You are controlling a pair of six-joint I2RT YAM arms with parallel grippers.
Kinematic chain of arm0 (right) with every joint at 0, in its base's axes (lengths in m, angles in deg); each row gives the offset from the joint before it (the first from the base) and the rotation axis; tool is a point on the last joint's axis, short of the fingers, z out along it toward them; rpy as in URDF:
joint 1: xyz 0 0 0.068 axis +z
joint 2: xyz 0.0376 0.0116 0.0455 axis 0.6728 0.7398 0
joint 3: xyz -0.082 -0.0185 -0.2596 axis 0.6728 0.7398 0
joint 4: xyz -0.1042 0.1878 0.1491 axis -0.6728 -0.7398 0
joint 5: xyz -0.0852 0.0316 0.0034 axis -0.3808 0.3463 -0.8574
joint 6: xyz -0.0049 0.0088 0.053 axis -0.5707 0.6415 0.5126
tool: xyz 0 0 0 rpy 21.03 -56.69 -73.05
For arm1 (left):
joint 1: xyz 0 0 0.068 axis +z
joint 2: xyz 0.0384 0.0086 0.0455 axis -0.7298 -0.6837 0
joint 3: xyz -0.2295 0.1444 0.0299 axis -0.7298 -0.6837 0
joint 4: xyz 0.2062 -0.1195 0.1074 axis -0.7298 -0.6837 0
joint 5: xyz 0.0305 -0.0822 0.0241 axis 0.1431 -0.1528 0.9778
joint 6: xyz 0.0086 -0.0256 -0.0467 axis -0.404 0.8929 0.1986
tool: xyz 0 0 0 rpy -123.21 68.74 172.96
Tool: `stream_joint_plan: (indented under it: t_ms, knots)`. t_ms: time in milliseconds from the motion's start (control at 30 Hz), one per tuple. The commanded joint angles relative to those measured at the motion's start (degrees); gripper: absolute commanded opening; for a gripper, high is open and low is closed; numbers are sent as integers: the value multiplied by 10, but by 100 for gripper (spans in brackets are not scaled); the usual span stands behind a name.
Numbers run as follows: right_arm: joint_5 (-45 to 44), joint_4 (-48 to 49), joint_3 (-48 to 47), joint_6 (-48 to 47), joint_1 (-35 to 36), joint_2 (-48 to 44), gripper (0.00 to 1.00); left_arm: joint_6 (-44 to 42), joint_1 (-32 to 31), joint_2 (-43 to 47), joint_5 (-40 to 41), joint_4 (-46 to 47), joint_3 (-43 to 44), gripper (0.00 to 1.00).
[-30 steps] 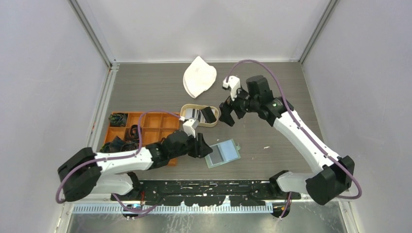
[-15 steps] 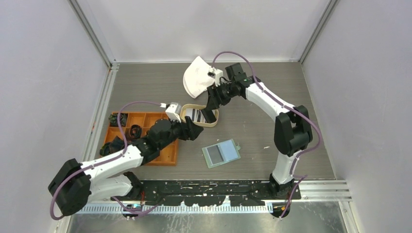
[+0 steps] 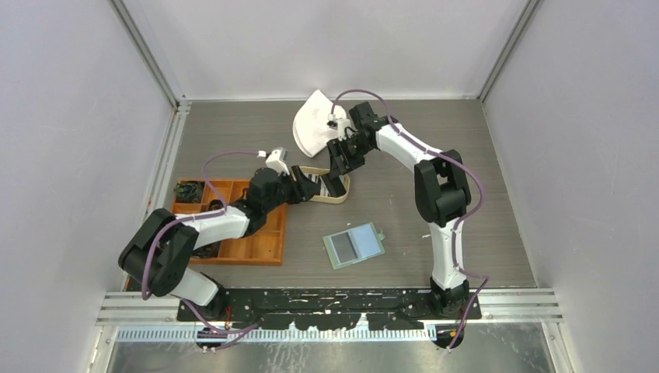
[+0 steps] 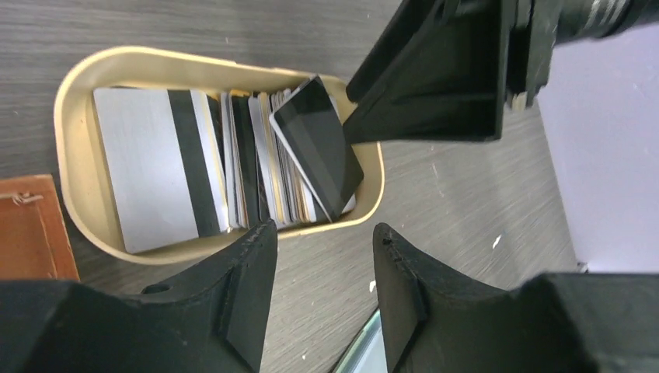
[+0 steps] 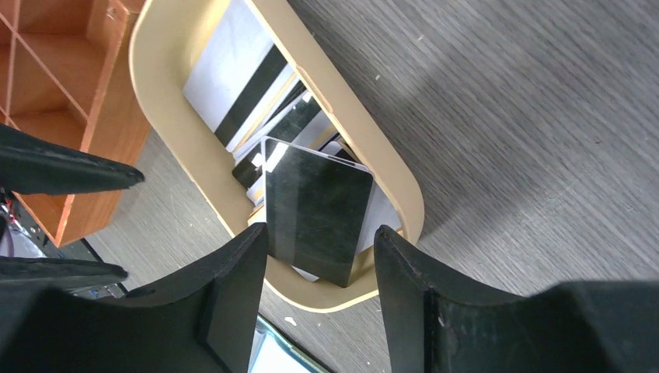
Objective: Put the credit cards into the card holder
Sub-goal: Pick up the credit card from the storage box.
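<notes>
Several credit cards (image 4: pixel 159 167) stand packed in an oval tan tray (image 3: pixel 302 170). One black card (image 5: pixel 315 210) leans tilted at the tray's right end (image 4: pixel 319 144). My right gripper (image 5: pixel 320 233) hangs open just above that card, one finger on each side of it, and I see no contact. Its finger (image 4: pixel 435 78) shows beside the card in the left wrist view. My left gripper (image 4: pixel 322 233) is open and empty at the tray's near rim (image 3: pixel 299 189). The sage-green card holder (image 3: pixel 353 245) lies open on the table, apart from both grippers.
An orange compartmented tray (image 3: pixel 260 233) with dark items sits left of the tan tray, under the left arm. A white cloth (image 3: pixel 315 124) lies behind the right gripper. Metal rails run along the table's left and near edges.
The right arm swung left and down over the tray's right end, its jaws narrowing. The left arm pulled away from the card holder, up to the tray's near side.
</notes>
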Motion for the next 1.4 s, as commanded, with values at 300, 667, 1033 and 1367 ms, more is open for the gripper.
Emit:
stream_joint_plan:
  t_ms: [300, 667, 1033, 1367]
  knots:
    - [2, -38, -45, -13, -1, 21, 59, 69, 12, -37, 39, 26, 79, 43]
    - [1, -38, -47, -9, 2, 35, 58, 87, 11, -50, 91, -30, 85, 35]
    - [-6, -40, -46, -12, 6, 42, 50, 140, 10, -114, 81, -88, 133, 38]
    - [9, -40, -46, -9, 4, 36, 40, 131, 13, -147, 25, -75, 153, 39]
